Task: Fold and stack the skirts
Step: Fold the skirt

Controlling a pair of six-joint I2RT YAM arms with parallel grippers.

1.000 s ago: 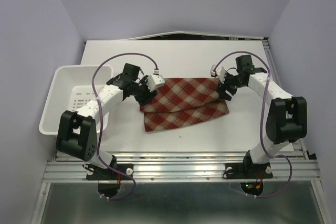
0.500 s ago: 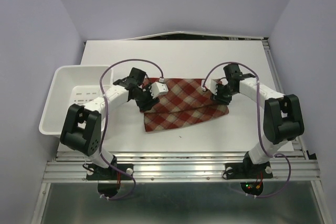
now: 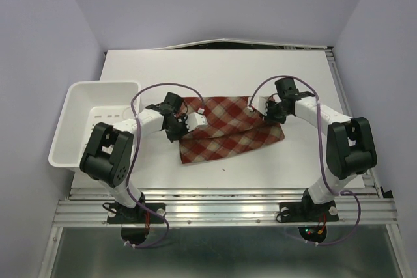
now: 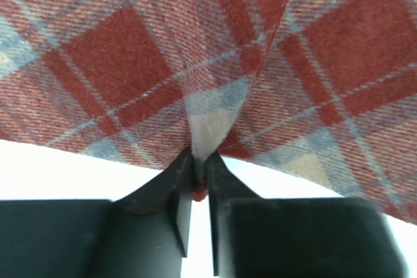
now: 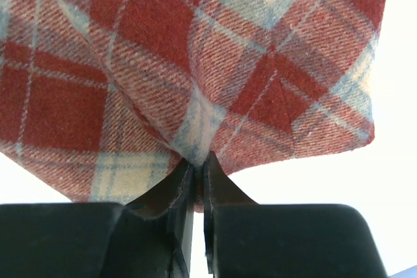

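The skirt is being kept flat on the white table, about mid-table and well apart from the white basket at the left; it is being shown doubled, with a lower layer peeking out along its near edge. Its left margin is being pinched by the left gripper; in the left wrist view the fingertips are being pressed together on a small tuck of plaid, and the cloth is being drawn into a ridge running away from them. The right margin is being nipped likewise by the right gripper; its fingertips are being closed on a fold near a corner of the cloth.

The cloth is being judged soft, light and limp (a woven check with some body, but no stiffness of its own); it is likely to sag between the two holds once raised, and the layers are likely to slide over each other. Holds are best being taken at the outer edges, level with each other, so that the fold is being carried straight; whether both layers are being caught in either pinch cannot be told.
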